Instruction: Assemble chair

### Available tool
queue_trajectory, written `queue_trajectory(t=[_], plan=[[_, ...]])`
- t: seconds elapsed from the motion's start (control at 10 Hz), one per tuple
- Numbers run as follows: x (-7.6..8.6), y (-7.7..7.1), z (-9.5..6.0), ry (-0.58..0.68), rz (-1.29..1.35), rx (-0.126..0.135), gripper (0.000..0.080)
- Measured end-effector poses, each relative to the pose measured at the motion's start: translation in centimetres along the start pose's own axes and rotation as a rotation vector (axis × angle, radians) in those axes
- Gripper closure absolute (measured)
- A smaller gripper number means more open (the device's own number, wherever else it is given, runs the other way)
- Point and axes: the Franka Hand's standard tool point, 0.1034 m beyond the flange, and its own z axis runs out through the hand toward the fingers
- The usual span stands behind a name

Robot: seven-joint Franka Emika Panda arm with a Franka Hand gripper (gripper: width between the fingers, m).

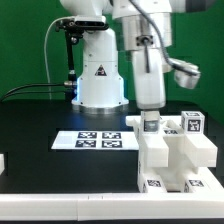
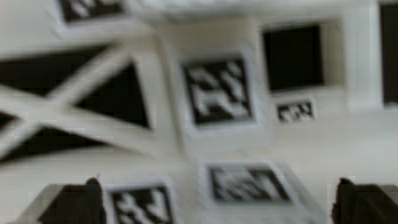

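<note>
The chair (image 1: 176, 158) is a chunky stepped white block with small black-and-white tags, standing on the black table at the exterior view's right. My gripper (image 1: 150, 122) hangs straight down over its far top part, well above the table. In the wrist view the chair's white bars and slabs (image 2: 164, 150) fill the picture, blurred, with a tag (image 2: 222, 90) in the middle. My gripper (image 2: 222, 206) shows two dark fingertips (image 2: 79, 205) far apart at the edges, with white tagged plastic seen between them. The jaws are open and hold nothing.
The marker board (image 1: 95, 140) lies flat on the table to the left of the chair in the exterior view. The robot's white base (image 1: 100, 75) stands behind it, with cables at the back left. A small white piece (image 1: 3, 160) shows at the left edge.
</note>
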Motion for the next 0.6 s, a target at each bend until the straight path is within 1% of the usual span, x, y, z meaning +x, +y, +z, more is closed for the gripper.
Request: queue_trajectory(t=[0.1, 0.2, 0.4, 0.6], plan=[[-0.39, -0.08, -1.21, -0.025, -0.039, 0.008, 0.0153], [-0.14, -0.54, -2.07, -0.031, -0.047, 0.021, 0.0151], [-0.28, -0.20, -1.43, -0.026, -0.054, 0.011, 0.0151], [-0.30, -0.20, -1.41, -0.025, -0.059, 0.011, 0.0151]])
